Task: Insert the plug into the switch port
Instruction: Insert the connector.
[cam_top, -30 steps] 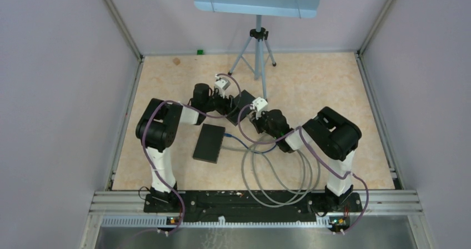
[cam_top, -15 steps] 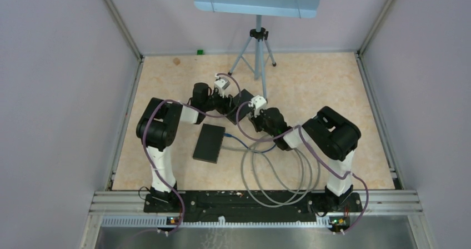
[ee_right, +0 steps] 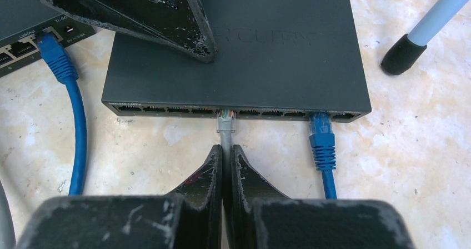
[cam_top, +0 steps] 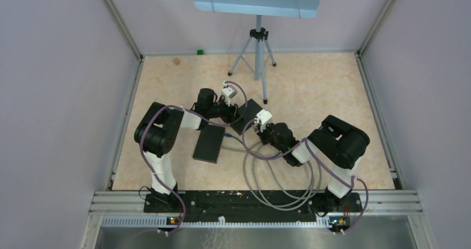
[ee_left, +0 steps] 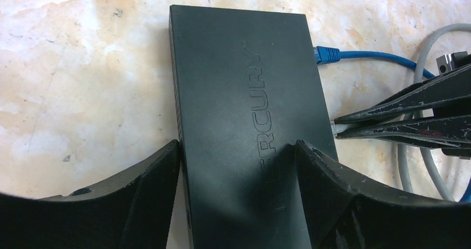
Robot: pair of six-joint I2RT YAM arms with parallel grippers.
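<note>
1. Left gripper (ee_left: 237, 149), bottom of the left wrist view: my fingers are spread wide and straddle the near end of the flat black rectangular network switch (ee_left: 239, 76). One finger sits against its left edge and the other lies over its top face. I can't tell if I'm pressing down. It looks like bracing, not carrying.
2. The switch lies flat on the beige marbled tabletop (ee_right: 422, 149), centre of the right wrist view, with its row of ports facing my right hand.
3. Clear plastic plug (ee_right: 225, 117), centre of that view: its nose is at a port near the middle of the row, touching the switch front. It seems partly in, but I can't tell whether it is fully seated.
4. Right gripper (ee_right: 226, 152), bottom centre: my fingers are pressed together, pinching the thin grey cable (ee_right: 226, 133) just behind the plug.
5. Further right, a blue network cable (ee_right: 322, 140) already sits in a port near the right end of the row. It is apart from my plug, so no clash.
6. Step in hand, my read: the final push of the insertion, with the plug lined up at the port mouth.
7. Next move calls for a short, straight push along the cable line, keeping the plug level. My left hand should steady the switch so it doesn't slide toward the top of the frame. My pinch is on the cable, not the plug body, so the cable could buckle, and the push should be gentle.
</note>
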